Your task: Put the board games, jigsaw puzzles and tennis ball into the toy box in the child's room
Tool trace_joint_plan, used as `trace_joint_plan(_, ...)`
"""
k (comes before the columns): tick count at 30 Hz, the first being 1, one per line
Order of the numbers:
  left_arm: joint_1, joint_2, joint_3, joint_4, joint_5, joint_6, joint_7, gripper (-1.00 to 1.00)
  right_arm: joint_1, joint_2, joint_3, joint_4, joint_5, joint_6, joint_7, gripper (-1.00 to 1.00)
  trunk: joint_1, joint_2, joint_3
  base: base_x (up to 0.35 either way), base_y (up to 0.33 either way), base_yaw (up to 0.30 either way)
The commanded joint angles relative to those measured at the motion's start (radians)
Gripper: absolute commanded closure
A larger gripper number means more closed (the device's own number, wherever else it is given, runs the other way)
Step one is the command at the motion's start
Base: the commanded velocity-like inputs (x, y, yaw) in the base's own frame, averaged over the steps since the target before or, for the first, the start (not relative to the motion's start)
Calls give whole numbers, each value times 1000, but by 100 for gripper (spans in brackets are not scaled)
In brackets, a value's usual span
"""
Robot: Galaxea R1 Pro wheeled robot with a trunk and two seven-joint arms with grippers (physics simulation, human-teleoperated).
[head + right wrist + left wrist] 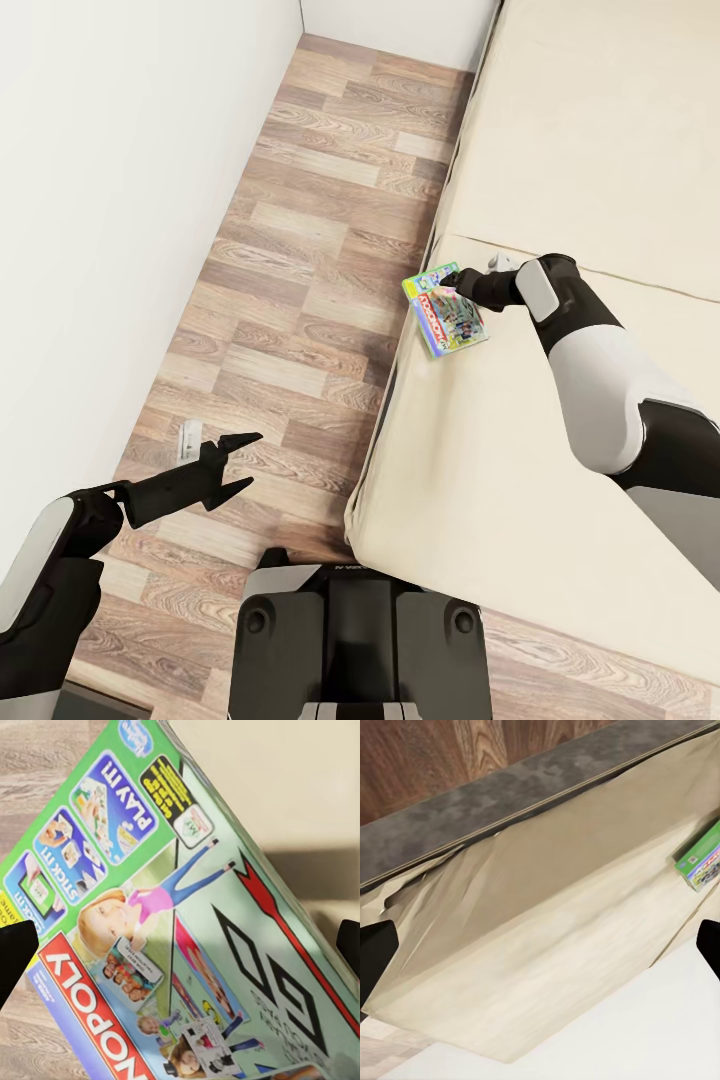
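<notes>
Retrieval of a bed-side board game [446, 310] is appearing to be under way; the right gripper [462, 291] is seeming open over its far edge at the bed's [560, 150] left rim, long axis running near-right to far-left; next is calling for gripping and carrying it to the toy box; the left gripper [243, 461] is hanging apart over the floor [300, 250].

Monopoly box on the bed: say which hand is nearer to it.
Right. The right hand is at the Monopoly box on the bed's edge; the left hand hangs open over the floor, well away.
</notes>
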State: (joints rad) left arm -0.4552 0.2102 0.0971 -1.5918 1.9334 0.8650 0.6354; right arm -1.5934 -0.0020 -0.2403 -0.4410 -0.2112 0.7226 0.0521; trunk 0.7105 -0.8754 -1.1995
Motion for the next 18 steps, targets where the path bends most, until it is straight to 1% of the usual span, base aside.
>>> trace_joint_plan(1,0,0,1,-1,10,2,10,-100,0,0,-6,-1,6,5,6,-100,0,-1,0,0,0,6)
trace_joint_plan(9,0,0,1,-1,10,2,10,-100,0,0,-7,-10,6,5,7,-100,0,-1,0,0,0,38)
trace_joint_plan(18,0,0,1,0,9,2,10,-100,1,0,-10,-49,4,6,5,-100,0,-1,0,0,0,14)
